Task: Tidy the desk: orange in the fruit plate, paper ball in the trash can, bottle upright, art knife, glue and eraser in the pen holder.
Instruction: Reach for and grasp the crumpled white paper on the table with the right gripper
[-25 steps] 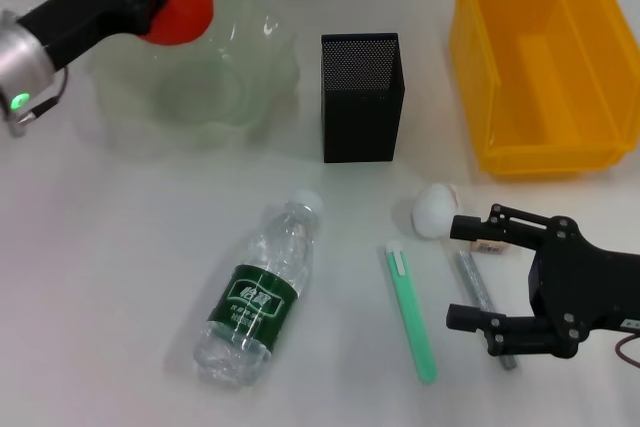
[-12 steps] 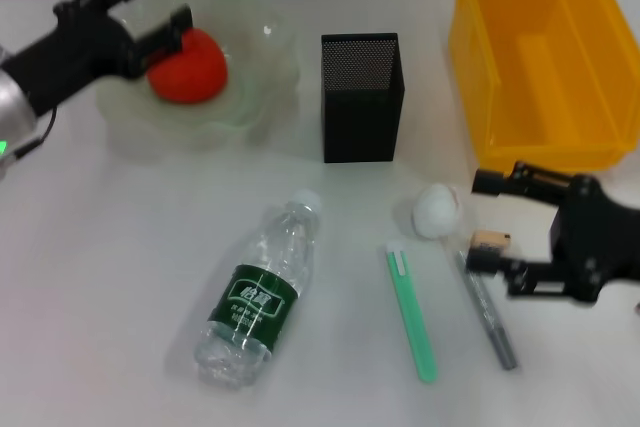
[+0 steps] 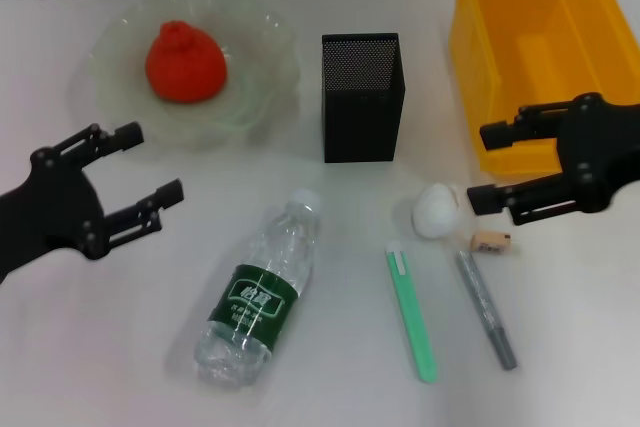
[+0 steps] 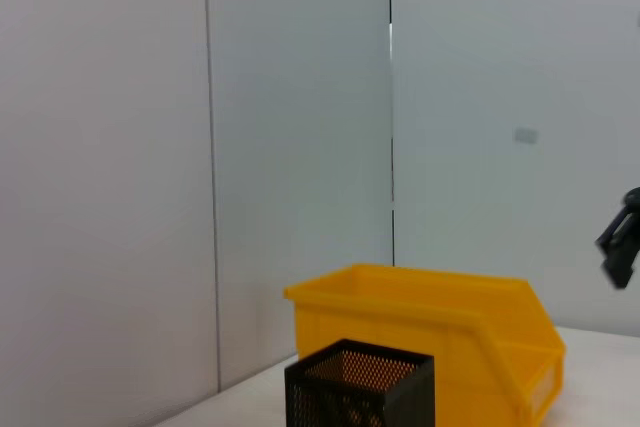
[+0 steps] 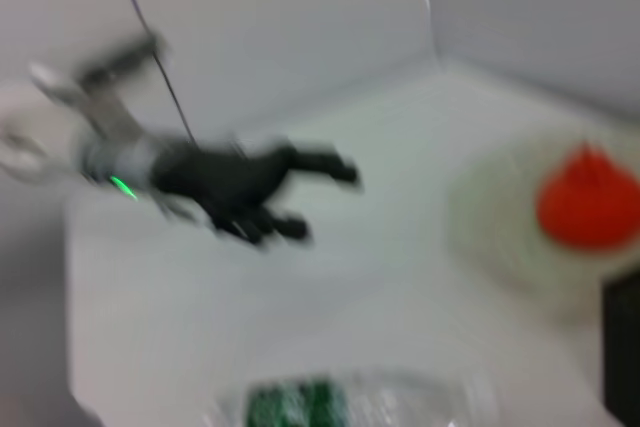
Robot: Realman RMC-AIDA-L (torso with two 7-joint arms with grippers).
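The orange [image 3: 185,60] lies in the pale-green fruit plate [image 3: 260,67] at the back left; both show blurred in the right wrist view [image 5: 588,202]. My left gripper [image 3: 150,175] is open and empty, in front of the plate and left of the bottle [image 3: 258,292], which lies on its side. My right gripper [image 3: 482,165] is open and empty, just right of the white paper ball [image 3: 437,210]. The tan eraser [image 3: 490,241] lies beside it. The black pen holder [image 3: 361,97] stands mid-table. The yellow trash can [image 3: 535,57] stands at the back right.
A green art knife [image 3: 411,313] and a grey stick-shaped item [image 3: 486,307] lie side by side at the front right. The left wrist view shows the pen holder [image 4: 360,387], the trash can [image 4: 440,327] and a wall behind.
My left gripper has let the orange go into the fruit plate and drawn back toward the front left. My right gripper has moved away from the front, up beside the paper ball.
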